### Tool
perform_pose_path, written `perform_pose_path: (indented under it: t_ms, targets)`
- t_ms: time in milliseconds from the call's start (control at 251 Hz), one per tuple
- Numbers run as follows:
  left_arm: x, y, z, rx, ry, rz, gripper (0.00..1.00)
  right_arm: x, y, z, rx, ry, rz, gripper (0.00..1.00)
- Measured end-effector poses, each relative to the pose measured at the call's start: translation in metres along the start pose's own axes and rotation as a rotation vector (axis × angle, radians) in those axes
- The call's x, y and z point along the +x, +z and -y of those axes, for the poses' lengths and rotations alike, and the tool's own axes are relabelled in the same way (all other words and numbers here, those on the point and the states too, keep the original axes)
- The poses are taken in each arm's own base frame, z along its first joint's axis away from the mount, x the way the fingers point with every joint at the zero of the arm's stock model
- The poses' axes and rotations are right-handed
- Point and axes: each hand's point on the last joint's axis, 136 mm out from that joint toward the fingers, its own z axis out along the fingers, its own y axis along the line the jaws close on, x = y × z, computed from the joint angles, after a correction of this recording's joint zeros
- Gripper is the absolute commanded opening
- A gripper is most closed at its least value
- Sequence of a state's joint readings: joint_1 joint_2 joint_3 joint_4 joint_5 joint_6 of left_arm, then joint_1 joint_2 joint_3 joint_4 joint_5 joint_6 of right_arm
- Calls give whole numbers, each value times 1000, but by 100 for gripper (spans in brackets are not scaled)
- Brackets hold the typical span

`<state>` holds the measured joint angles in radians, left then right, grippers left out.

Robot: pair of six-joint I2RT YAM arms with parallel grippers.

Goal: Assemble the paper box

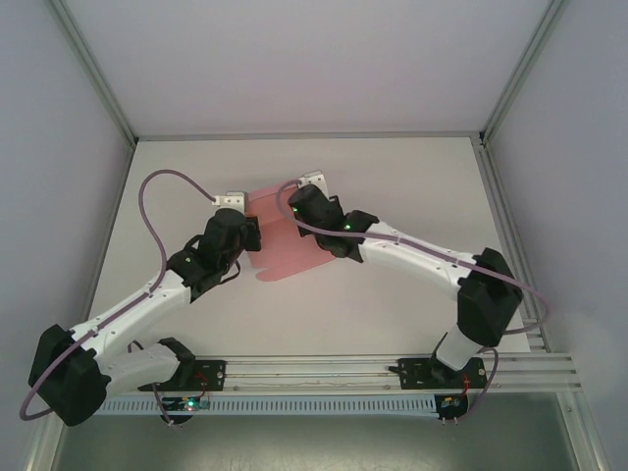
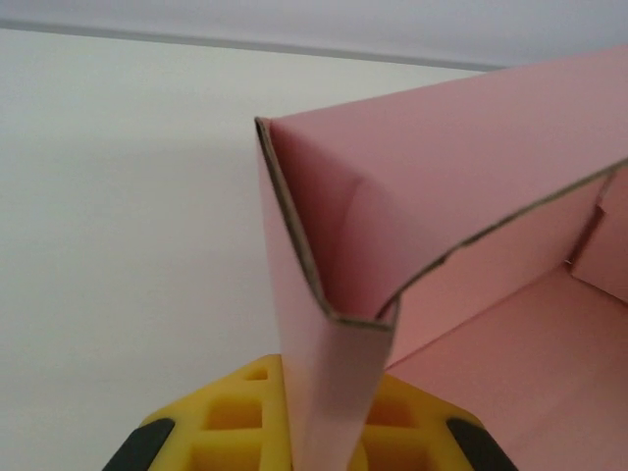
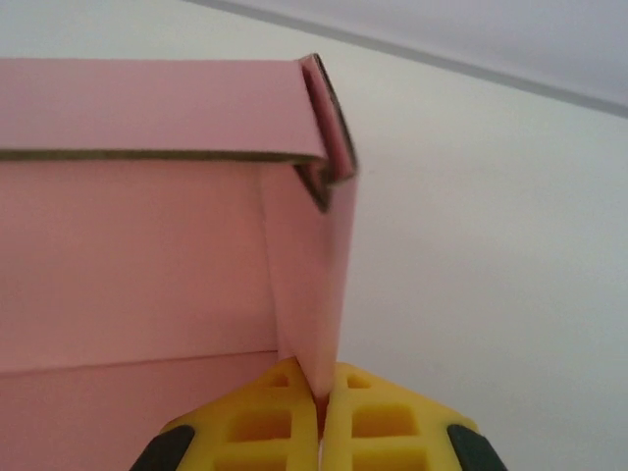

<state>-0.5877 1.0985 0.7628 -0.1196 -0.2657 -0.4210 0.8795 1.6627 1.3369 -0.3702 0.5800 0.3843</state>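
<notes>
White tabletop (image 1: 422, 186) and pale enclosure walls frame the work. Between my two grippers sits the paper box (image 1: 280, 245), partly formed. My left gripper (image 2: 324, 437) is clamped on one upright side wall, the pink card rising straight out from between its yellow fingers (image 2: 235, 412). My right gripper (image 3: 319, 417) pinches the opposite side wall, pads pressed together on the thin card. Beyond both sets of jaws the rear wall stands, with folded corners meeting it. From above, a broad panel lies flat on the near side of the jaws. I judge us roughly halfway: sides up, front and closing flaps left to fold and tuck.
</notes>
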Motion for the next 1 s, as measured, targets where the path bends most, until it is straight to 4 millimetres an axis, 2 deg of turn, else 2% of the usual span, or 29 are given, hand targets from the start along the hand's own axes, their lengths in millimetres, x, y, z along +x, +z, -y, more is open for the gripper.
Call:
perform_pose_path:
  t_ms: [152,343,575,694,766,814,954,998]
  targets:
    - [-4,1,20,11,-3,-20,0,-2,1,21,180,21,-1,0]
    - [-9,-1,39,29,-16,-36,0,-2,-1,41,327,46,-7,0]
    - [-5,-6,52,66,-16,-55,0,7,3,49,410,75,-26,0]
    - [0,-5,49,51,-7,-72,0,15,5,43,303,59,-7,0]
    - [4,-3,46,32,0,-83,0,19,4,40,174,70,6,5]
    - [5,-2,45,25,2,-84,0,19,1,40,79,85,24,12]
    - [2,-1,43,10,-3,-72,0,9,-11,38,-114,112,87,19]
    - [1,-1,42,7,-9,-65,0,4,-14,38,-145,110,104,26]
